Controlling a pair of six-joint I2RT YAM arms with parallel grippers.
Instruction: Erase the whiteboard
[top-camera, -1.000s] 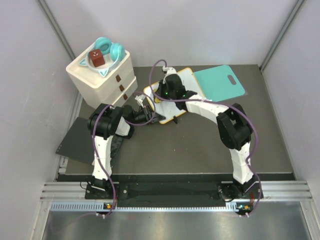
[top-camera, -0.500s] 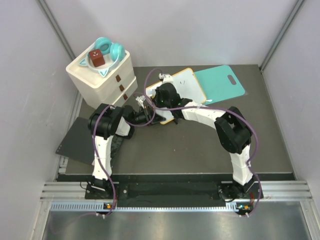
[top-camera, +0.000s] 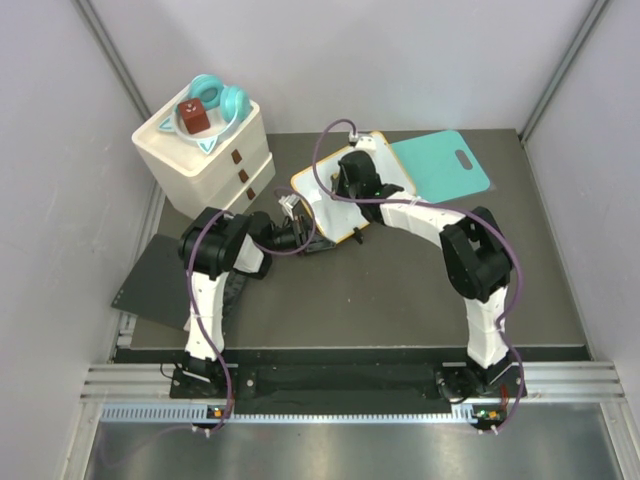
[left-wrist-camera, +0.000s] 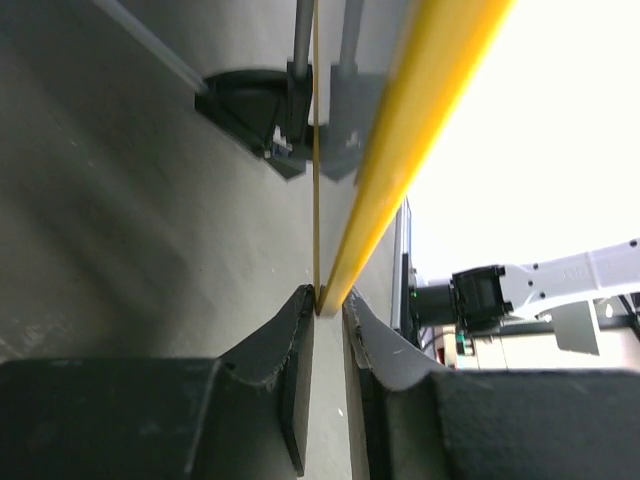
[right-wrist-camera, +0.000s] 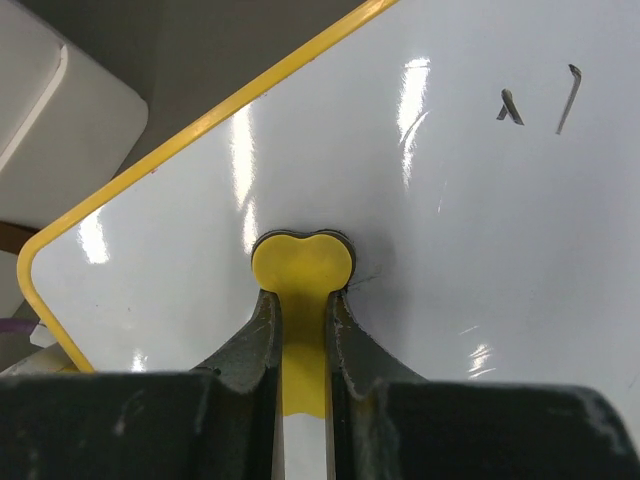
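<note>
Only wrist-close: strokes (right-wrist-camera: 568, 97) on whiteboard (right-wrist-camera: 470, 260)

One camera looks down from above; both wrist cameras (close up) face the whiteboard (top-camera: 325, 203) (right-wrist-camera: 450, 220).

The right gripper (right-wrist-camera: 300, 298) has swept back along the whiteboard (top-camera: 322, 205). Half a second ago it sat over the board's left, near end, having slid there from the middle. Now it is near the middle, taking the yellow eraser (right-wrist-camera: 301, 262) with it. The white surface at the near left end, covered a moment ago, now lies bare, and the middle is hidden under the wrist. The purple cable (top-camera: 320, 150) loop has swung back up and right, and the right elbow (top-camera: 478, 258) has shifted rightward.
</note>
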